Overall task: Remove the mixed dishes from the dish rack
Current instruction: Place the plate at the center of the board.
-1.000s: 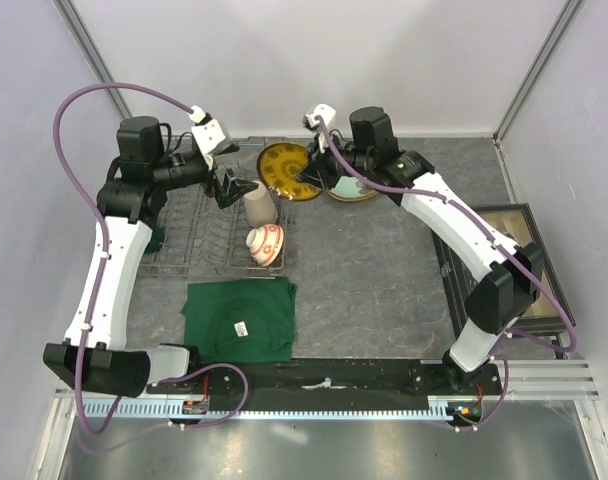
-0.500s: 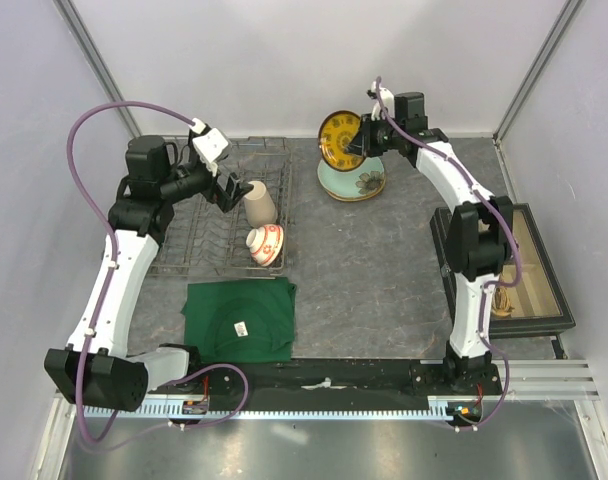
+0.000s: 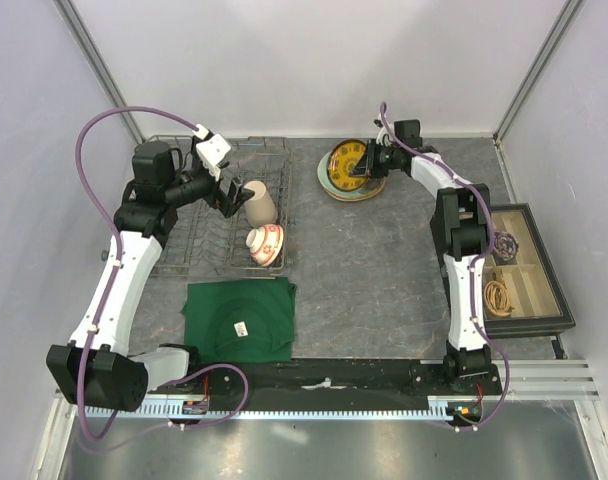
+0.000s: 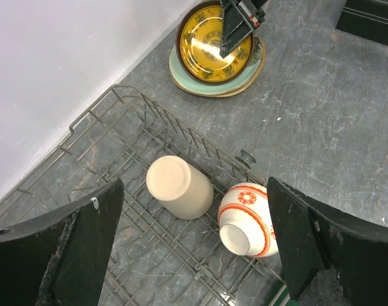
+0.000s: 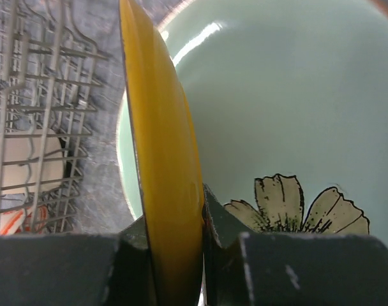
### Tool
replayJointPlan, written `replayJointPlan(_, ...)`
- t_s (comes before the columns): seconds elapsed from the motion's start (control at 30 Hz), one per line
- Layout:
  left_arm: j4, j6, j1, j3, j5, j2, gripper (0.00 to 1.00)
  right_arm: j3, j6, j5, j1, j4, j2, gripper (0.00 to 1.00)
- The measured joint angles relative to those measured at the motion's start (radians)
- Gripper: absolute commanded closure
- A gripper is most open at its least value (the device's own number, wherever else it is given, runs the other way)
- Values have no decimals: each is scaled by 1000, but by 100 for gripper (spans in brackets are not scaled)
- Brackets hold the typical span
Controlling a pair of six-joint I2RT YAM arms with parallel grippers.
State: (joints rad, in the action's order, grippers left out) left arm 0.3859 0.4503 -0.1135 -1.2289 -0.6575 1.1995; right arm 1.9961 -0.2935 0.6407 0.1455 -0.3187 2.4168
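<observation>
The right gripper is clenched on the rim of the yellow plate, one finger on each face, as the right wrist view shows with the plate pinched edge-on between the two pads. The plate is outside the rack, off the rack's far right corner, and it is held tilted on edge over the teal plate, which lies flat on the table with a painted flower showing close to the fingers. Whether the yellow plate's lower edge touches the teal one cannot be told. From the left wrist the same plate shows its patterned face, with the right gripper at its far rim. The left gripper hangs above the rack's right half, released, its fingers spread wide and holding nothing. Below it the cup stands upside down on the rack wires, base up toward the camera. The bowl lies tipped on its side just beside the cup at the rack's right edge. A green cloth lies folded along the rack's near side, and a black box sits well to the rack's right.
</observation>
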Motion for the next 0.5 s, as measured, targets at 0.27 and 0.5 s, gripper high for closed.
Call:
replayJointPlan(0.27,-1,-1,0,24,-2,0,1,0,-10,19,-2,11,16,82)
replayJointPlan(0.5,-1,0,0,47,-8,-2,1,-10,-17,36,-5,18,16,43)
